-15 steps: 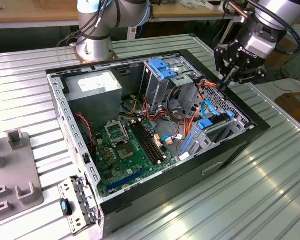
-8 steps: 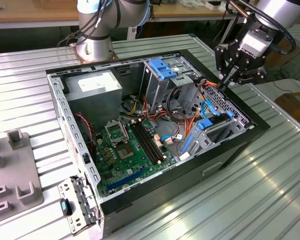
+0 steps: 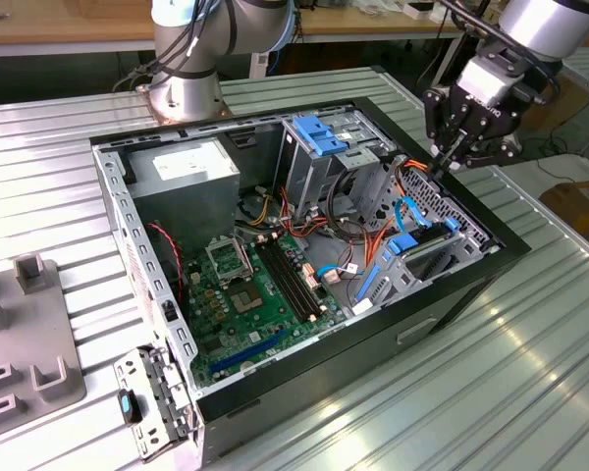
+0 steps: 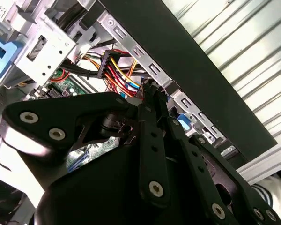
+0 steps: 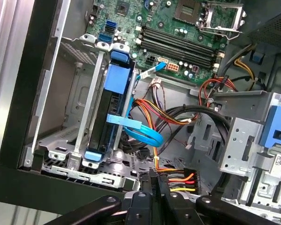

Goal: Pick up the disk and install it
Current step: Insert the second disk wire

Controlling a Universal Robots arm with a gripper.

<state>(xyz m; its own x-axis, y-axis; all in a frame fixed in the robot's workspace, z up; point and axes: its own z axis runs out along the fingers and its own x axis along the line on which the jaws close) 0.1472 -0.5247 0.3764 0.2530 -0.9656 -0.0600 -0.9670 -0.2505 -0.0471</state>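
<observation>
Gripper [image 5: 152,178] closed on nothing, just beside bay [image 5: 56,98]; disk [image 5: 107,117] on edge inside, judged rigid, fairly heavy and shock-sensitive; best held by blue rails [image 5: 119,77].

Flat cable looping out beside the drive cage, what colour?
Light blue flat cable; shows best in the first wrist view.

The computer case [image 3: 304,383] is sitting on the worktop [image 3: 530,373]. Inside it, the motherboard [image 3: 245,294] is lying on the floor, and the power-supply box [image 3: 182,177] is standing in the rear corner at the exterior view's left. The disk [image 5: 118,84] is sitting in the drive bay [image 5: 56,140] by the opposite wall. The pincer [image 3: 440,162] is hovering just above that side.
</observation>
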